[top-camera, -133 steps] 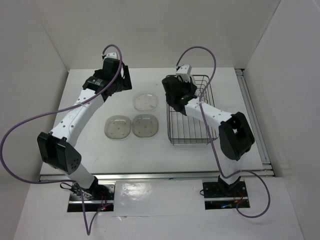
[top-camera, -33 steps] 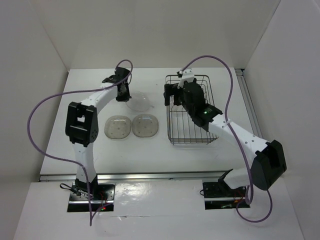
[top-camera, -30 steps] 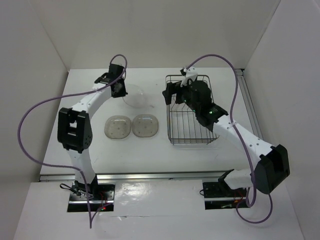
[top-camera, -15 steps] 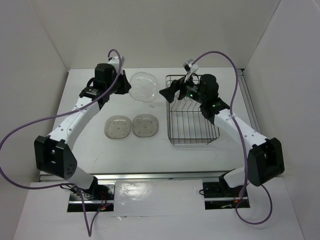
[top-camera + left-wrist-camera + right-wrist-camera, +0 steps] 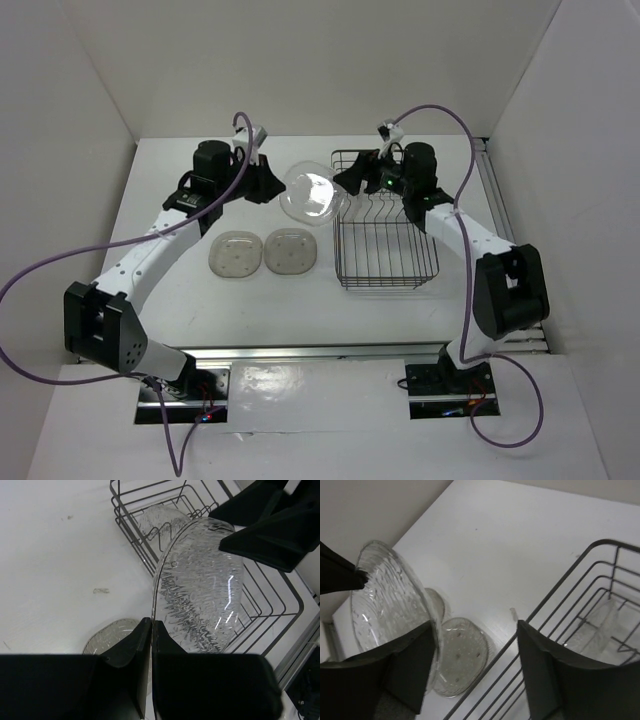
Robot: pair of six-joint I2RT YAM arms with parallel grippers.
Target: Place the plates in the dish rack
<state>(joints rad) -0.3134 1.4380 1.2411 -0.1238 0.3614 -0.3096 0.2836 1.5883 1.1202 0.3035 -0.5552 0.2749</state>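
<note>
Pinches ripple-textured clear plate (image 5: 200, 580) by its rim in left gripper (image 5: 151, 622), left of thin-wire dish rack (image 5: 390, 285); holds right gripper (image 5: 475, 630) spread. Reveals another plate (image 5: 160, 517) inside rack in wrist views only.

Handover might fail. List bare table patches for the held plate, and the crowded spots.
Bare: the table strip nearer than the two flat plates and dish rack; also left of those plates. Crowded: the rack's far-left corner, where left gripper, held plate and right gripper cluster.

Four plates (image 5: 313, 192) (image 5: 235, 255) (image 5: 291, 251) (image 5: 161, 520), one dish rack (image 5: 386, 285)
</note>
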